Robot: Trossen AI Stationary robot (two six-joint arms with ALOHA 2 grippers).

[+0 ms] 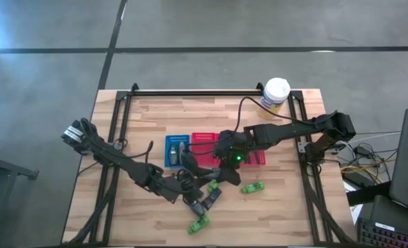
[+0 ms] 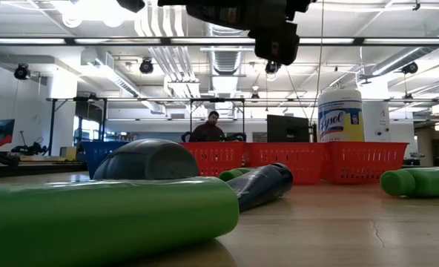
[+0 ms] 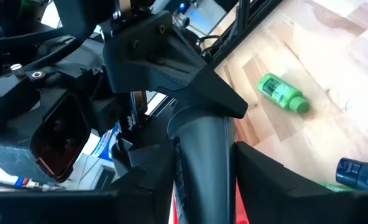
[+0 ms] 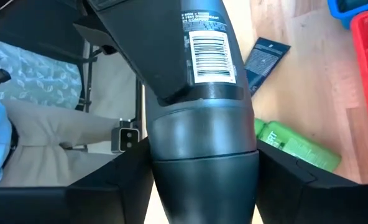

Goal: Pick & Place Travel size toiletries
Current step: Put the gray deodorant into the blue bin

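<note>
A grey oval bottle [image 4: 199,93] with a barcode label is held in the air between both grippers, above the middle of the table. My right gripper [image 4: 202,186] is shut on one end and my left gripper [image 3: 202,186] on the other; they face each other near the trays in the high view, the right gripper [image 1: 223,165] beside the red tray. Green bottles [image 1: 252,187] [image 1: 198,224] and a dark flat pack [image 1: 211,198] lie on the wood. In the low view another grey bottle [image 2: 145,159] and a dark bottle [image 2: 264,185] lie on the table. My left gripper pinches the grey bottle's body [image 3: 202,149] between its two fingers [image 3: 268,180], lying along the bottle's length. The bottle is lifted clear of the table, and its far end runs into the right gripper. My right gripper pinches the bottle's smooth end [image 4: 202,143], below the barcode label, between its two fingers [image 4: 119,180]. It comes at the bottle from the table's right side, along its length. The bottle is clear of the table.
A blue mesh tray [image 1: 171,160] and a red mesh tray [image 1: 259,160] stand mid-table. A big white-capped jar [image 1: 276,95] stands at the far right edge. A person in khaki trousers [image 4: 59,137] stands beside the table. Bare wood lies toward the near right.
</note>
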